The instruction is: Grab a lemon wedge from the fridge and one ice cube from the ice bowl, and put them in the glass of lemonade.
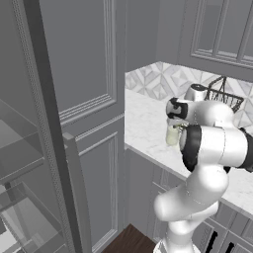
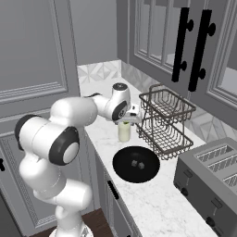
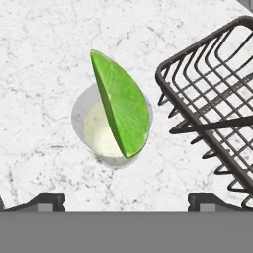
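Hand view is looking down on the glass of lemonade (image 3: 111,131), which is sitting on the marble surface (image 3: 39,59) just beside the wire basket (image 3: 217,99), with bare room on its other sides. A green wedge (image 3: 121,104) is lying across its rim. The claw (image 3: 126,201) is hanging released, fingertips (image 3: 47,200) wide, grasping nothing.

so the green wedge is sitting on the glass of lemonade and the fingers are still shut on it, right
Not quite: the fingers are open, standing wide apart and clear of the green wedge, as the hand view shows. The wedge does sit on the small clear glass of pale lemonade, beside the dark wire basket.
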Controlling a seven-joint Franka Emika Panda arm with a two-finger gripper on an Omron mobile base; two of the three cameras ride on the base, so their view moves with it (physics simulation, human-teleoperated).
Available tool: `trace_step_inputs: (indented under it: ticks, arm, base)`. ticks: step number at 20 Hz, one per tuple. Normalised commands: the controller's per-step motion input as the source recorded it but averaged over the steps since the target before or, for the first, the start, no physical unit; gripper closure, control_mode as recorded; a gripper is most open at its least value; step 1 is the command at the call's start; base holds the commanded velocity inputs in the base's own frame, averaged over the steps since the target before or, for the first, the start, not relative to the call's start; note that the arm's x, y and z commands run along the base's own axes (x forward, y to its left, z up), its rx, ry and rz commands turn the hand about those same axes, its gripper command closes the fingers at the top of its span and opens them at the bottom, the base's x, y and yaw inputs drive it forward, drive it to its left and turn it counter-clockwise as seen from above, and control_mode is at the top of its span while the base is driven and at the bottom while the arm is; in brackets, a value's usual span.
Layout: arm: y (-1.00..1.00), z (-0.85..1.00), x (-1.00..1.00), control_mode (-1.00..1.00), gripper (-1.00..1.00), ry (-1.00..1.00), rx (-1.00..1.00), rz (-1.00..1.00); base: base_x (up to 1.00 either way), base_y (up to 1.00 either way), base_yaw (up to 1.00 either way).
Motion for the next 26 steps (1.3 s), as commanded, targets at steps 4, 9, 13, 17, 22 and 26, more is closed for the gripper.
trace_step_inputs:
  ticks: [4, 9, 13, 17, 22, 26]
  arm:
    - [0.0, 0.03, -0.01, -1.0, -1.0, -0.01, 0.0, 0.0]
    - [0.0, 0.1, -0.13, -1.0, -1.0, -0.05, 0.0, 0.0]
    - [0.0, 0.13, -0.38, -1.0, -1.0, -0.08, 0.01, 0.01]
    - [-0.14, 0.05, -0.63, -1.0, -1.0, -0.06, 0.04, 0.0]
    - [-0.13, 0.24, -0.4, -1.0, -1.0, 0.13, -0.01, 0.02]
    - [0.0, 0.34, 0.0, -1.0, -1.0, 0.47, -0.12, 0.05]
  base:
    - [0.0, 0.0, 0.0]
    - [0.0, 0.0, 0.0]
    - [0.0, 0.0, 0.0]
    - [0.0, 0.0, 0.0]
    - [0.0, 0.0, 0.0]
    - [0.0, 0.0, 0.0]
